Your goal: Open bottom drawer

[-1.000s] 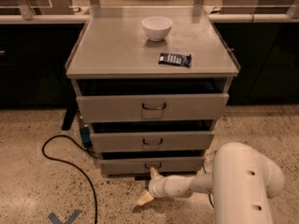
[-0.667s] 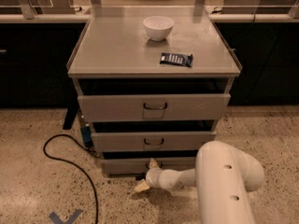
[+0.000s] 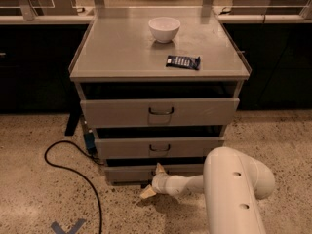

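Observation:
The grey metal cabinet (image 3: 122,48) has three drawers. The bottom drawer (image 3: 127,173) shows as a short grey front panel just above the floor, with a dark gap over it. My gripper (image 3: 153,181) is low in front of that panel's centre, on the end of the white arm (image 3: 234,189) that comes in from the lower right. It is open. Its upper fingertip (image 3: 159,168) rests against the panel where the handle is, and the lower one (image 3: 147,192) is near the floor. The bottom drawer's handle is partly hidden behind the gripper.
A white bowl (image 3: 164,29) and a dark snack packet (image 3: 183,62) lie on the cabinet top. The middle drawer (image 3: 159,147) and top drawer (image 3: 161,112) show wire handles. A black cable (image 3: 73,167) loops on the speckled floor at left. Dark counters stand behind.
The gripper has moved in to the bottom drawer's front panel. The arm's white bulk has shifted left and closer to the cabinet.

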`<state>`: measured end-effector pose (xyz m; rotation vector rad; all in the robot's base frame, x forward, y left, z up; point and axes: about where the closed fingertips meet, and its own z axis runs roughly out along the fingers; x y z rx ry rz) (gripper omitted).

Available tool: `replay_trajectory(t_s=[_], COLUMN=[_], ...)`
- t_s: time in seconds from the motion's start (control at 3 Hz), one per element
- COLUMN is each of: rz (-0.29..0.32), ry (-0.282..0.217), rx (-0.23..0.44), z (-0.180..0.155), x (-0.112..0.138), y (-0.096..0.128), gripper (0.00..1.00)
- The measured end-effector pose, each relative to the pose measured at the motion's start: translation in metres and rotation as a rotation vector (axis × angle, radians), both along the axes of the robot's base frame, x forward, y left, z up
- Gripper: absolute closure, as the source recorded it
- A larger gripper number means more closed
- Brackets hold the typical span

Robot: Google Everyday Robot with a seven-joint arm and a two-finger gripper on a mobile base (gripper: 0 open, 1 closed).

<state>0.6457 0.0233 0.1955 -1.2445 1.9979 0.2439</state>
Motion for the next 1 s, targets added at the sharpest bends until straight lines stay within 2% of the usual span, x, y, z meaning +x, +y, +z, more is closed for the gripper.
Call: replay_trajectory(t_s=[0.33,0.67,1.0], rz=[-0.017,-0.017,-0.017], ry=[-0.002,-0.002,-0.002], rx=[-0.038,-0.038,-0.038], z=[-0.0368,-0.0369,-0.0369], x=[0.0363,0.0363,0.0362], y=[-0.0080,-0.0079,-0.0079], gripper=[0.00,0.00,0.19])
